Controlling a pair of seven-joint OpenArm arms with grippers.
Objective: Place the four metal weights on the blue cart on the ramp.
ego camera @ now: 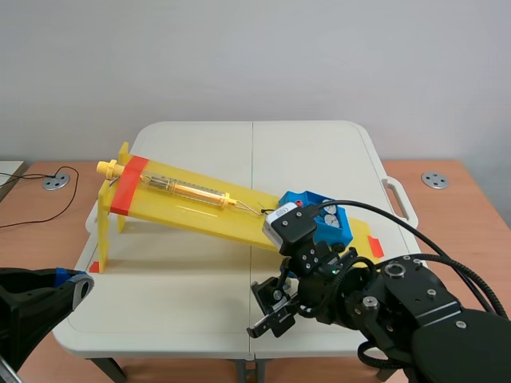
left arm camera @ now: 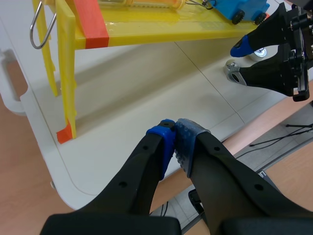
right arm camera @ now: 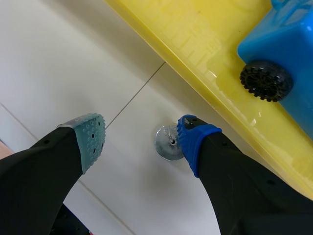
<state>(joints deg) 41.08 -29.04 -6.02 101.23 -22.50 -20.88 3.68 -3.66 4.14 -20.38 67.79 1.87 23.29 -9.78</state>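
Note:
The blue cart (ego camera: pixel 307 201) stands low on the yellow ramp (ego camera: pixel 192 209), with round metal weights (ego camera: pixel 328 215) showing in its tray. One more metal weight (right arm camera: pixel 167 143) lies flat on the table beside the ramp. My right gripper (right arm camera: pixel 142 141) is open over it, and the weight sits between the fingers, right against the blue pad (right arm camera: pixel 191 139). In the scene view that gripper (ego camera: pixel 271 311) hangs low in front of the cart and hides the weight. My left gripper (left arm camera: pixel 175 133) is shut on nothing above the table's near left edge.
A spring scale (ego camera: pixel 188 190) lies along the ramp, hooked to the cart. The ramp's legs (left arm camera: pixel 66 83) stand on the white folding table (ego camera: pixel 200 271). Orange tape marks (ego camera: pixel 376 247) sit near the cart. The cart's black wheel (right arm camera: pixel 266 81) is close to my right fingers.

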